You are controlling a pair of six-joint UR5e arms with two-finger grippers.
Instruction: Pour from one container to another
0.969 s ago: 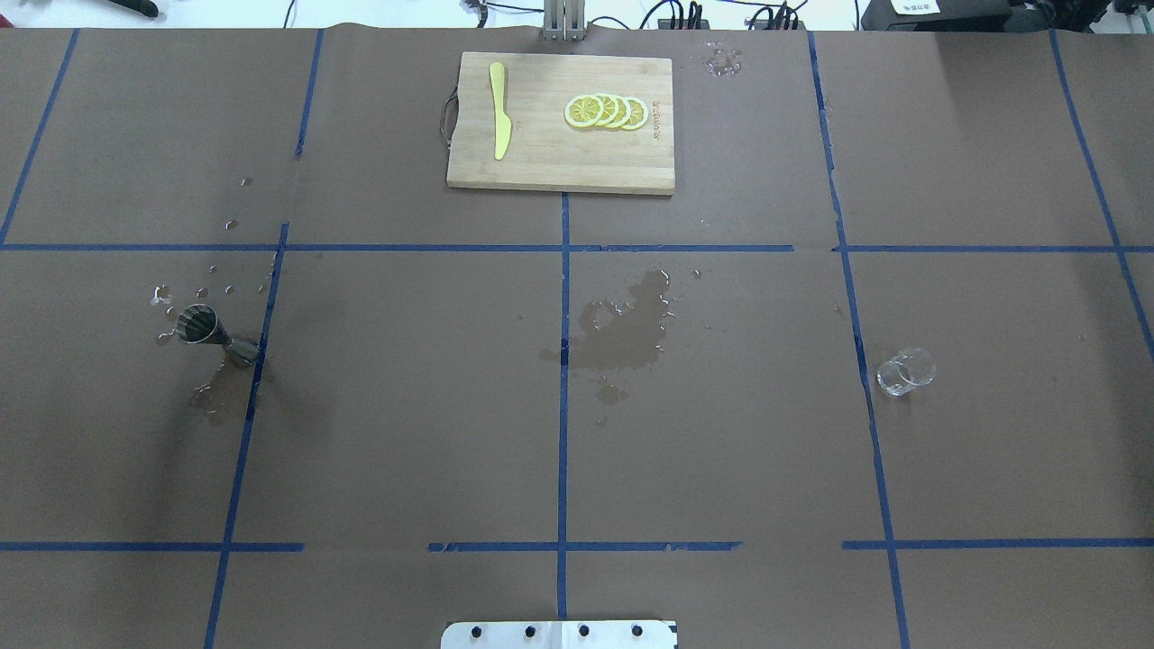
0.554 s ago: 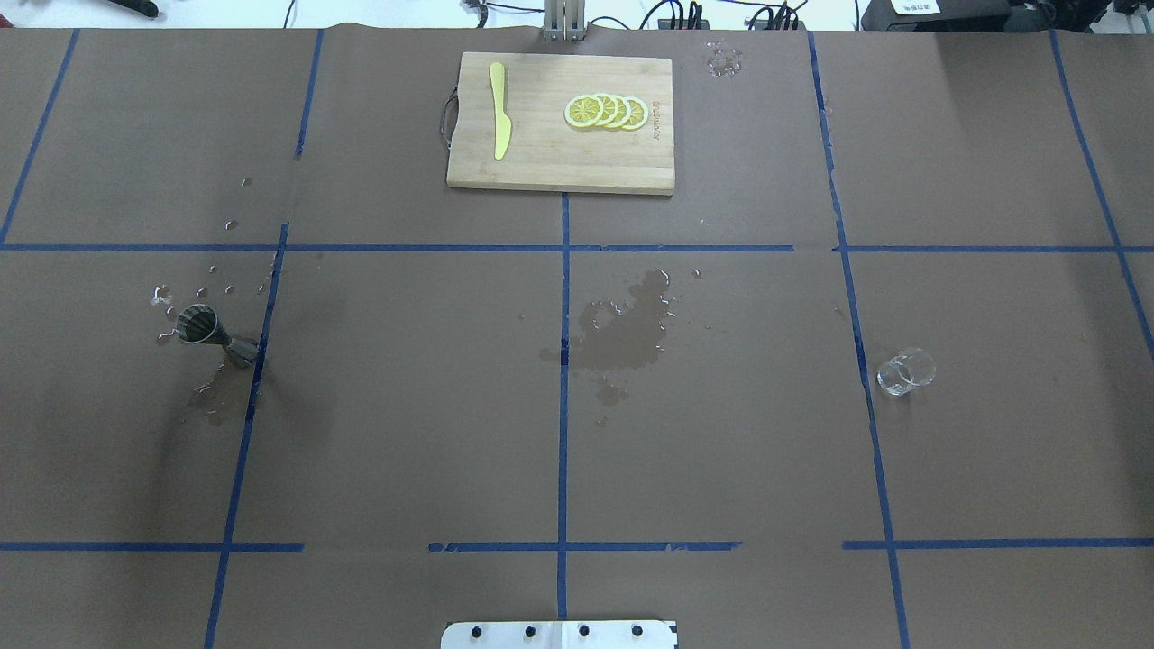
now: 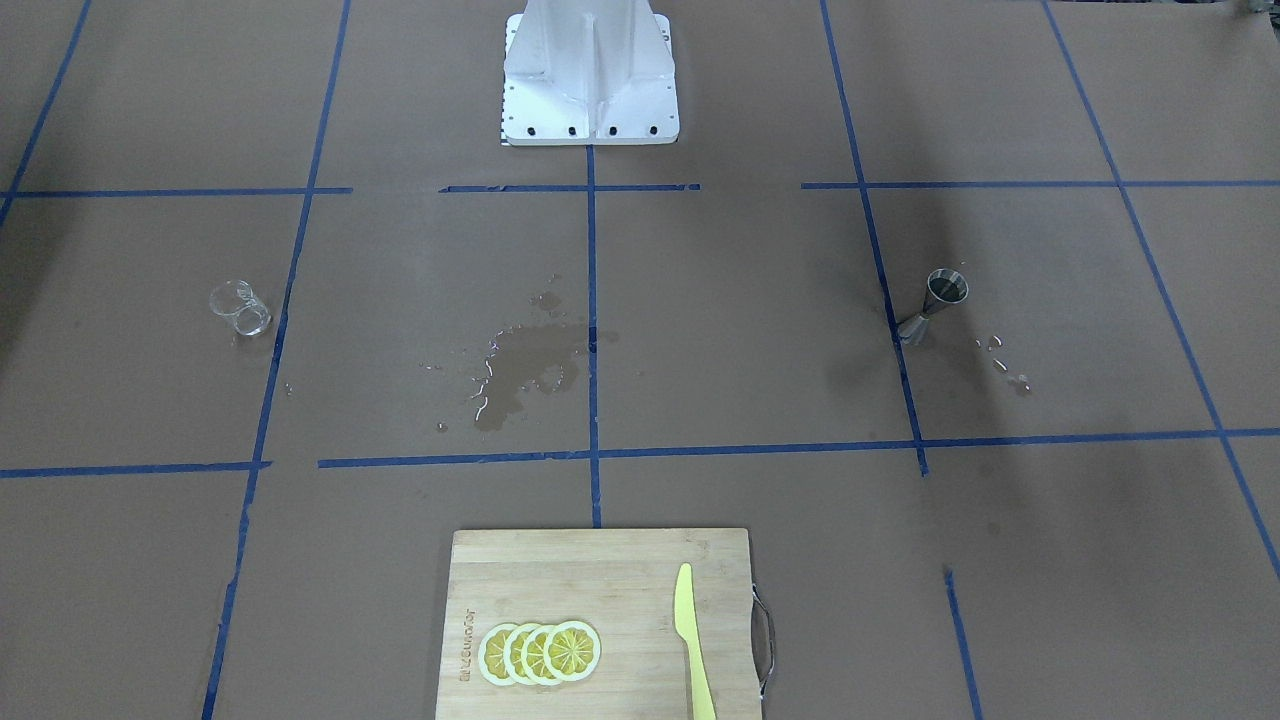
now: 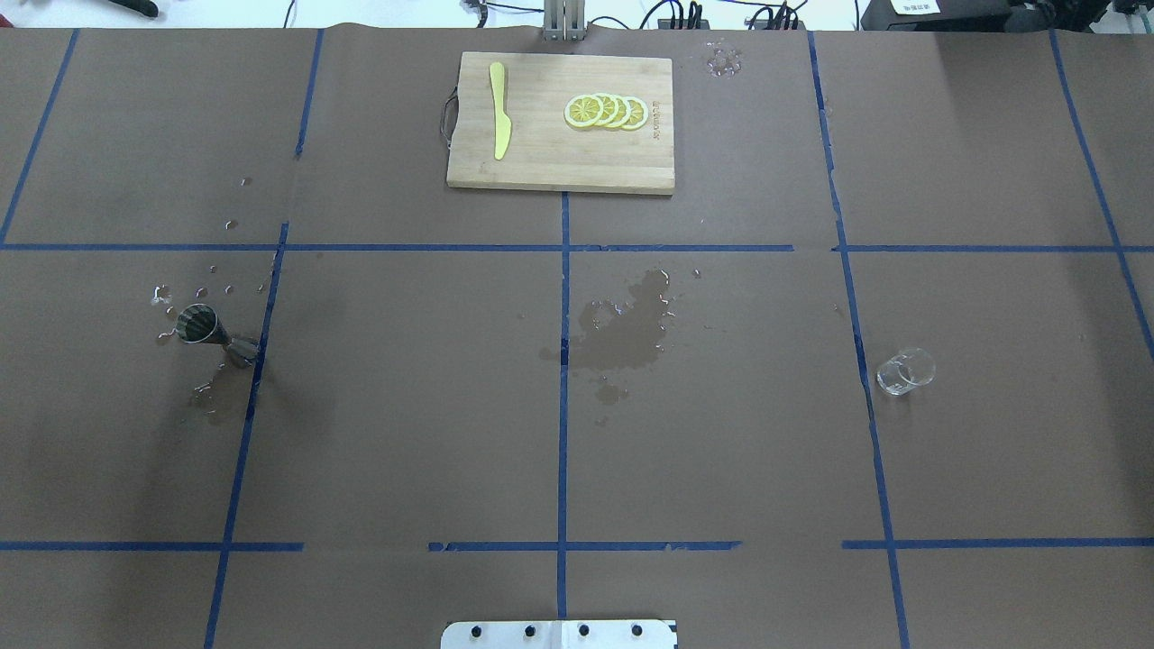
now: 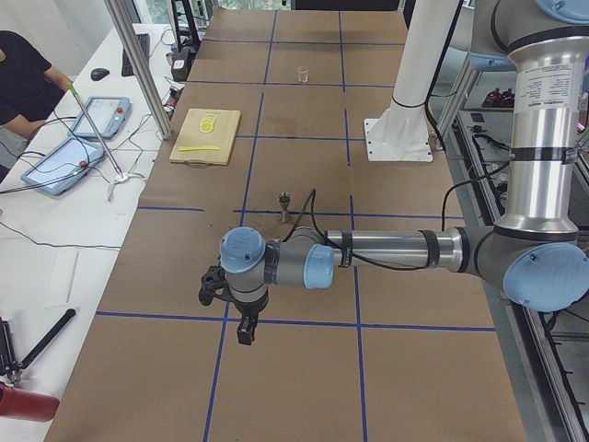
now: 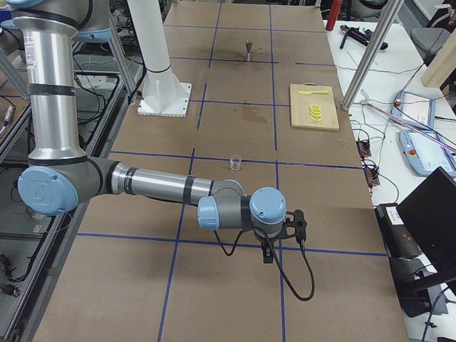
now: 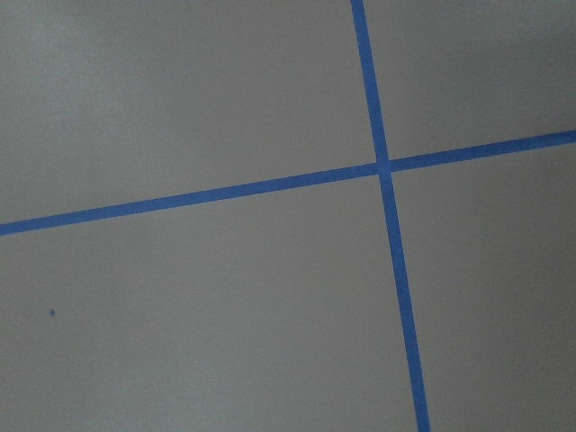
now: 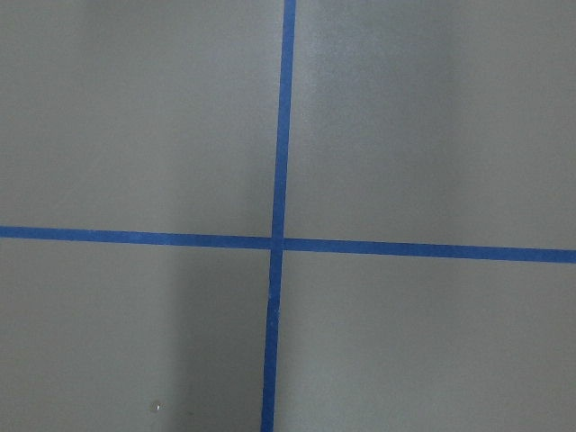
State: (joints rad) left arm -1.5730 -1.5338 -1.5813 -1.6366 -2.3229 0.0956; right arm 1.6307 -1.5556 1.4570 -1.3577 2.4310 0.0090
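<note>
A small steel jigger [image 4: 203,329] stands upright on the table's left side, with water drops around its foot; the front-facing view shows this jigger [image 3: 935,300] on its right. On the right side stands a small clear glass [image 4: 904,371], also seen as the glass [image 3: 240,307]. Neither arm reaches into the overhead or front-facing views. My left gripper [image 5: 243,333] hangs over tape lines, well short of the jigger [image 5: 285,207]. My right gripper [image 6: 268,255] hovers nearer than the glass [image 6: 234,164]. I cannot tell if either is open. Both wrist views show only brown paper and blue tape.
A wet patch [image 4: 627,333] darkens the paper at the table's middle. A wooden cutting board [image 4: 559,167] at the far edge carries lemon slices [image 4: 606,111] and a yellow knife [image 4: 499,110]. The white robot base [image 3: 590,70] stands on the near side.
</note>
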